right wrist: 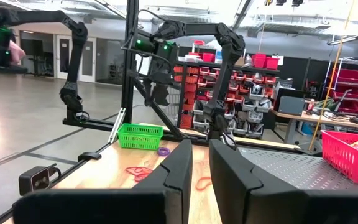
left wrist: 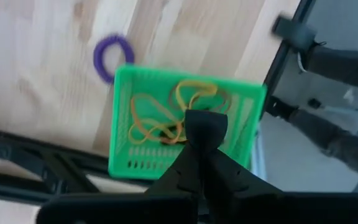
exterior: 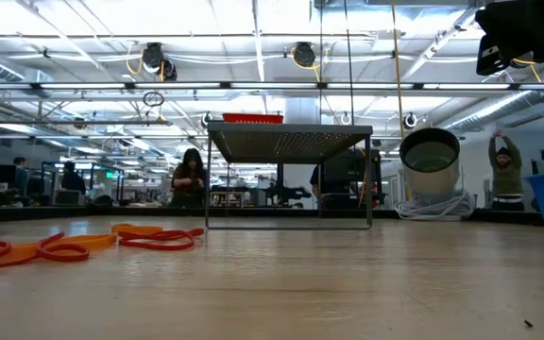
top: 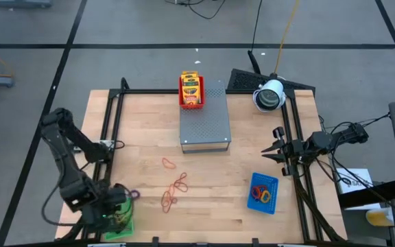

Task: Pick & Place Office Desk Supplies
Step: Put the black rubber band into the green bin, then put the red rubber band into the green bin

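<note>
Left claw (left wrist: pixel 205 127) over green mesh tray (left wrist: pixel 244 134) — fingers pressed together, empty.
Thin orange rubber-band loops (left wrist: pixel 160 118) lie in tray beneath it; purple loop (left wrist: pixel 110 55) just outside, on table (top: pixel 142 137).

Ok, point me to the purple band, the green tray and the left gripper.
purple band (left wrist: pixel 112 56): left wrist view, on the loop's left side.
green tray (left wrist: pixel 122 124): left wrist view, on its left wall.
left gripper (left wrist: pixel 205 127): left wrist view, at its shut fingertips above the tray.

Bright even overhead strip lighting, soft shadows, motion-blurred left wrist view.
</note>
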Robot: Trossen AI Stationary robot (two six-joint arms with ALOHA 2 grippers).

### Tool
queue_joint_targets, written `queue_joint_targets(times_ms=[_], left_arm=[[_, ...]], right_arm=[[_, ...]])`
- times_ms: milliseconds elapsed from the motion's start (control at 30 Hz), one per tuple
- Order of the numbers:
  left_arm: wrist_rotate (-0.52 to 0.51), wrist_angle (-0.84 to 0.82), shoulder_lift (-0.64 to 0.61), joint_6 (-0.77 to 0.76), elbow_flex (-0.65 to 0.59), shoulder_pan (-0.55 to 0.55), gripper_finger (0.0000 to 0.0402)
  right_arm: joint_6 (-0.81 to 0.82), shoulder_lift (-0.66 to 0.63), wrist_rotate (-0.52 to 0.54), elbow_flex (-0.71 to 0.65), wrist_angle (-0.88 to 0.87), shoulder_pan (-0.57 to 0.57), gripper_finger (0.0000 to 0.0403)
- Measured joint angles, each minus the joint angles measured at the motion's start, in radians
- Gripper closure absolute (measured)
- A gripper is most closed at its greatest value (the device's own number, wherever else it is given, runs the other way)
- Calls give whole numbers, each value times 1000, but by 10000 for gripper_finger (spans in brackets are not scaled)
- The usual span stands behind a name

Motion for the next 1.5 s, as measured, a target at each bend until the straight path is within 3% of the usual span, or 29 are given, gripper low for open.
queue_joint_targets(times_ms=[200, 467, 733, 1133, 1500], left_arm=[[3, 58, -14, -36, -93, -74, 371], [-15, 239, -13, -94, -249, -98, 395], [-24, 397, -13, -158, -392, -90, 354], [-64, 442, -13, -172, -454, -69, 345], [-54, 462, -13, -159, -461, -60, 253]], right_arm=[[0, 0, 0, 0, 0, 0, 358], [0, 0, 0, 0, 0, 0, 358], [0, 0, 0, 0, 0, 0, 358], [0, 0, 0, 0, 0, 0, 358], [0, 0, 0, 0, 0, 0, 358]])
